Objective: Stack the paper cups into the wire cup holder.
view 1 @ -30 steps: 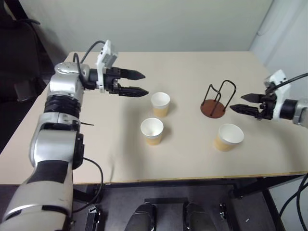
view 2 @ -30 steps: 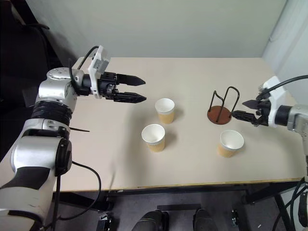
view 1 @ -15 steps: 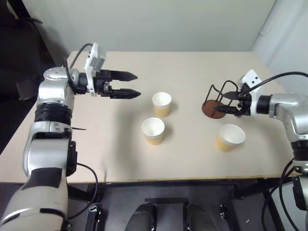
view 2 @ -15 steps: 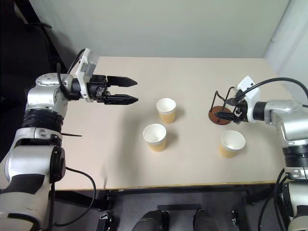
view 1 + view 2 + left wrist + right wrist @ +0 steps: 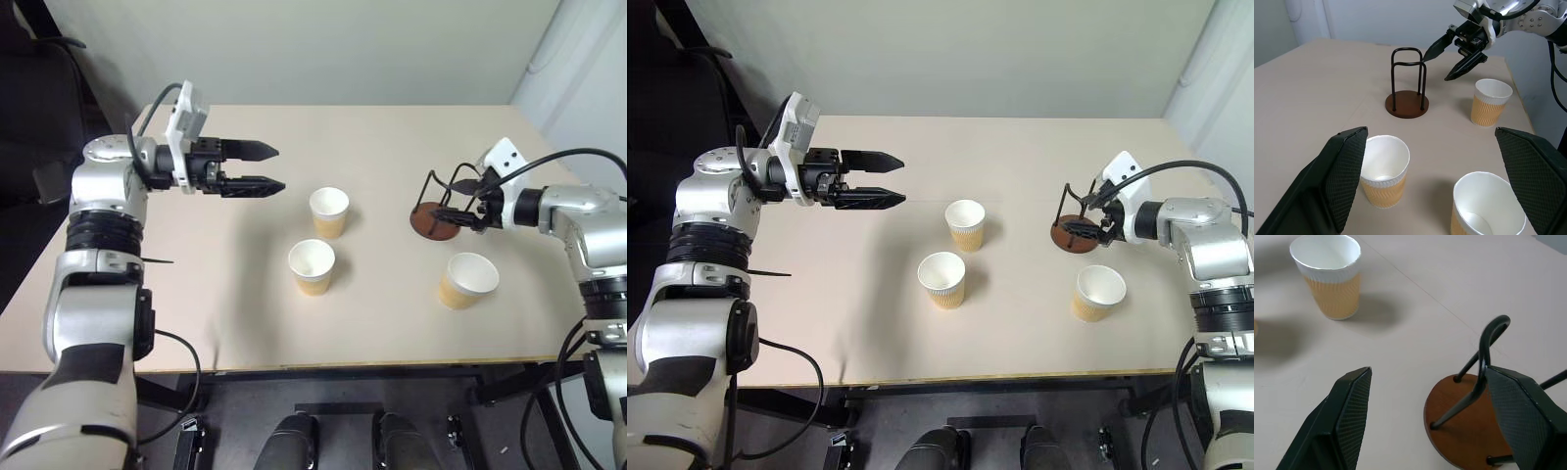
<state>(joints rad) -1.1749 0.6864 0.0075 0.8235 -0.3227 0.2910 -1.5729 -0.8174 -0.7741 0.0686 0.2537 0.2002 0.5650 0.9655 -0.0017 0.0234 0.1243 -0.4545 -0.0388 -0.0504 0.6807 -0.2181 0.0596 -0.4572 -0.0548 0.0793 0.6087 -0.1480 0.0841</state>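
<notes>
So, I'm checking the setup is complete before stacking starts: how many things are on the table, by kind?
Paper cups: 3 (one near the middle, one nearer the front edge, one at the right)
Wire cup holder: 1, no cup in it
Total: 4

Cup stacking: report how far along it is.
Done: nothing; the holder is empty. In hand: nothing; the open right gripper is at the holder's wire loops, the open left gripper hangs over the table. Left: all three cups, upright and apart.
</notes>
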